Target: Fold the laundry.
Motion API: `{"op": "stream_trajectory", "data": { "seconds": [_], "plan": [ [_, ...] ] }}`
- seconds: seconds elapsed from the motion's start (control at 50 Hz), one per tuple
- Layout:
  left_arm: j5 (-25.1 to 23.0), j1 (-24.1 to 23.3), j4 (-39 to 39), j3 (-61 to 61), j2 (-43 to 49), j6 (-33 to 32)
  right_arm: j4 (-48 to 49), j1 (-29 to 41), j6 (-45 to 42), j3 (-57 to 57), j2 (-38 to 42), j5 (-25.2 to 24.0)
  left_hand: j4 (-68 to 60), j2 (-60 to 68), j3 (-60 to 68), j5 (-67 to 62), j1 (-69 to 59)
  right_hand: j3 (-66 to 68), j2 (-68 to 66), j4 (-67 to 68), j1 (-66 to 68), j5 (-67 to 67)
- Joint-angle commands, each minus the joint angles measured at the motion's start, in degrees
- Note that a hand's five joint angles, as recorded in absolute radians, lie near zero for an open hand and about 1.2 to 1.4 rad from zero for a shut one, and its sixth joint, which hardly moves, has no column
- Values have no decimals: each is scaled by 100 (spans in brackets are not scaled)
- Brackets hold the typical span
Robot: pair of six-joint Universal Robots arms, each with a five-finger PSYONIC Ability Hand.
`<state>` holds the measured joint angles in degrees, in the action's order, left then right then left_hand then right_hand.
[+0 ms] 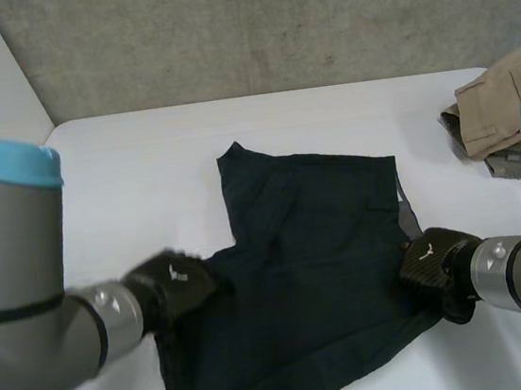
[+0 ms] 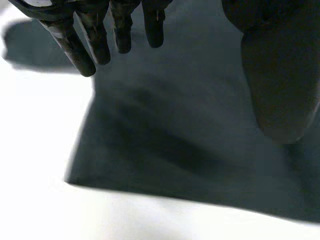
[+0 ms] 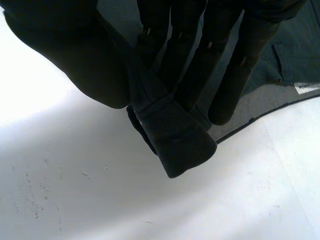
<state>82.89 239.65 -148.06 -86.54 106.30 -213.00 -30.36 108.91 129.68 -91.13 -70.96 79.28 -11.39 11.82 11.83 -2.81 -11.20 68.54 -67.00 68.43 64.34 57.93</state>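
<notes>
A dark navy garment [image 1: 317,264] lies spread on the white table [image 1: 134,172]. My left hand [image 1: 172,287] is moving above the garment's left edge. In the left wrist view its fingers [image 2: 100,35] are straight and spread above the cloth [image 2: 170,140], holding nothing, with the thumb [image 2: 282,85] apart. My right hand [image 1: 436,268] is at the garment's right edge. In the right wrist view its fingers [image 3: 200,65] and thumb [image 3: 75,65] pinch a folded bit of the dark cloth [image 3: 175,140] just above the table.
A tan folded garment [image 1: 498,113] lies at the table's far right, beyond my right arm. A concrete wall runs behind the table's far edge. Bare white tabletop lies to the left and beyond the dark garment.
</notes>
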Motion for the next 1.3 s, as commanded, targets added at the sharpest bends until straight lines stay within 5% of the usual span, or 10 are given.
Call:
{"op": "stream_trajectory", "data": {
  "seconds": [0.02,0.18,0.4,0.62,0.74,0.78,0.88,0.98,1.14,1.3],
  "plan": [
    [-220,143,-372,1015,259,-856,460,-27,136,-309,-15,-80,139,-182,-183,281,120,1146,-1300,1157,1566,1207],
    [-1239,152,-1225,2930,1681,-1894,839,60,163,-617,-32,-62,-66,23,22,76,-85,1146,-1300,1157,1566,1207],
    [-2372,55,30,6769,4808,-3175,1243,25,356,-845,29,-80,-925,882,881,-783,-944,1146,-1300,1157,1566,1207],
    [-2725,143,296,8786,6358,-3925,1454,8,374,-977,126,-80,-1092,1049,1048,-951,-1111,1146,-1300,1157,1566,1207],
    [-2761,178,296,8734,6534,-4144,1472,-89,418,-960,108,-97,-3794,3752,3750,-3653,-3813,1146,-1300,1157,1566,1207],
    [-2656,170,261,8672,6552,-4337,1481,-124,453,-942,91,-123,-6769,6727,6725,-6628,-6788,1146,-1300,1157,1566,1207],
    [-1805,126,-55,8137,6167,-4698,1516,-150,470,-933,82,-176,-6861,6818,6817,-6719,-6880,1146,-1300,1157,1566,1207],
    [-574,231,-977,7048,5446,-4111,1516,-107,462,-951,82,-176,-6861,6818,6817,-6719,-6880,1146,-1300,1157,1566,1207],
    [1025,240,-1682,5088,4181,-2171,1489,16,462,-925,82,-176,-6861,6818,6817,-6719,-6880,1146,-1300,1157,1566,1207],
    [1300,196,-1015,4954,3872,-130,1516,157,505,-837,73,-141,-4816,4773,4772,-4675,-4835,1146,-1300,1157,1566,1207]
  ]
}}
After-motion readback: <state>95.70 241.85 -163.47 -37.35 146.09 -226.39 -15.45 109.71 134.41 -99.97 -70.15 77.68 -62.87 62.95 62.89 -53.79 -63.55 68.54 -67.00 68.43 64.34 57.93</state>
